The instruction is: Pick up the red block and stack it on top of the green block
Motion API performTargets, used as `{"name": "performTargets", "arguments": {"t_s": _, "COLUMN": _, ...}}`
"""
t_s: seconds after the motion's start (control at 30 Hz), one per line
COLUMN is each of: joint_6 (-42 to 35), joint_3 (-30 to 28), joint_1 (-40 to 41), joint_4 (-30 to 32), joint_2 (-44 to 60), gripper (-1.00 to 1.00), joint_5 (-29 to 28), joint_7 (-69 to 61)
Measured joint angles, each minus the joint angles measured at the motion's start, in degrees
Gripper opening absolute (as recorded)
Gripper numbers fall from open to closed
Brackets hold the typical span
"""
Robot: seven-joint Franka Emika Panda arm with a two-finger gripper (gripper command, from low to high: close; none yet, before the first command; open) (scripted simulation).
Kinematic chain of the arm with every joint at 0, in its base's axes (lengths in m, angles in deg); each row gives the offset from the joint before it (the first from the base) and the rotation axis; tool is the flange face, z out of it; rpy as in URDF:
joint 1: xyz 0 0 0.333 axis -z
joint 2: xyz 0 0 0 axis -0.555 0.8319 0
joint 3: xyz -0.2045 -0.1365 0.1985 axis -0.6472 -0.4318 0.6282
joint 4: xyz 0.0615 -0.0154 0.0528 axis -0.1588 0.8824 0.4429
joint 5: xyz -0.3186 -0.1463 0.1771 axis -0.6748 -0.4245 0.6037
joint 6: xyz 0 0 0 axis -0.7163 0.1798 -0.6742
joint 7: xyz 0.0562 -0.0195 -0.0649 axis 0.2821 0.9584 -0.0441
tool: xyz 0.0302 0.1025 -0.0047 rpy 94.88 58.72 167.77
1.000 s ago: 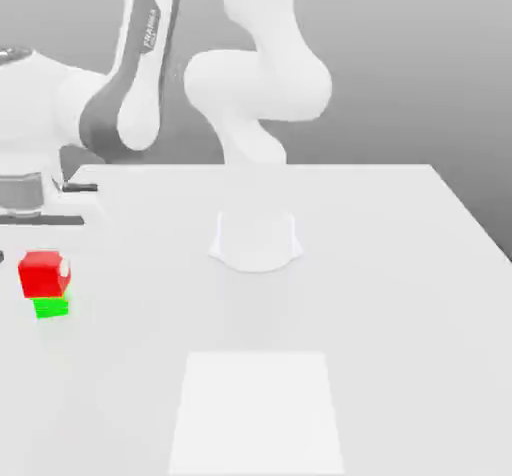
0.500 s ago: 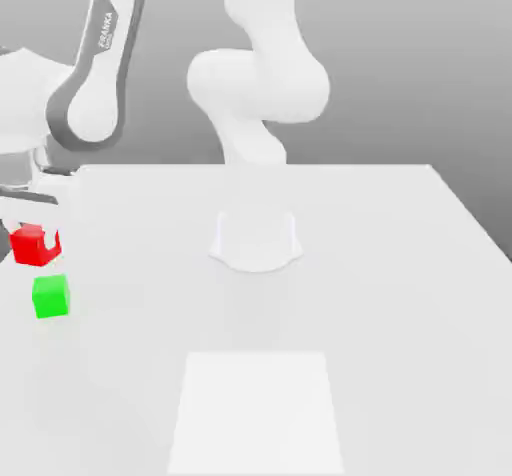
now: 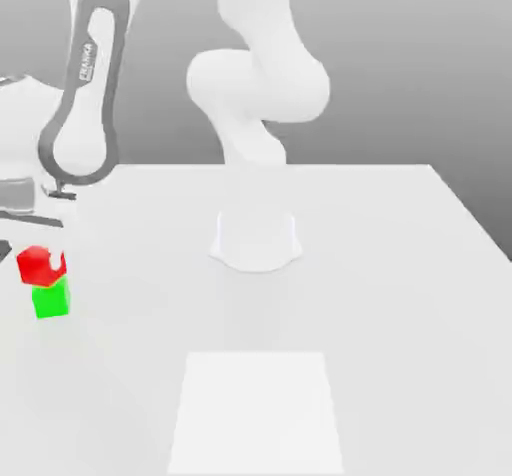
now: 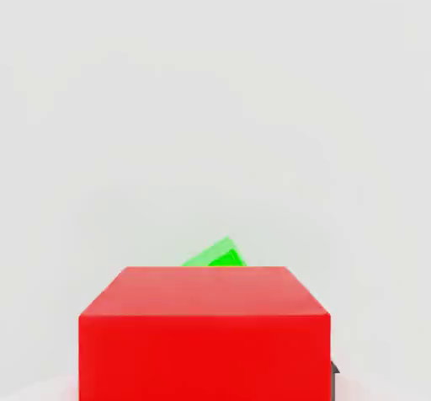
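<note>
The red block (image 3: 38,268) hangs at the exterior view's far left, with my gripper (image 3: 41,260) shut on it from above. Directly under it on the white table (image 3: 400,294) sits the green block (image 3: 51,301); the red block's lower edge meets the green top in this view, and I cannot tell whether they touch. In the hand view the red block (image 4: 202,332) sits close up between my fingers, and a corner of the green block (image 4: 217,256) peeks out beyond its far edge.
The arm's white base (image 3: 256,239) stands mid-table, and its links arch over to the exterior view's left. A paler square patch (image 3: 257,414) marks the table near the front edge. The table's left edge runs close to the blocks.
The red block rose off to the left of the green block half a second ago and has now come back down close over it. The arm's upper links swung left.
</note>
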Motion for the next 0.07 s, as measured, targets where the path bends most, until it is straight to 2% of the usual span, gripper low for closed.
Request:
{"name": "performTargets", "arguments": {"t_s": 0.03, "joint_6": 0.37, "joint_3": 0.56, "joint_1": 0.31, "joint_4": -0.05, "joint_2": 0.69, "gripper": -1.0, "joint_5": 0.98, "joint_7": -0.73}}
{"name": "performTargets", "arguments": {"t_s": 0.07, "joint_6": 0.74, "joint_3": 1.17, "joint_1": 0.68, "joint_4": -0.09, "joint_2": 1.36, "gripper": 1.0, "joint_5": 1.85, "joint_7": -1.38}}
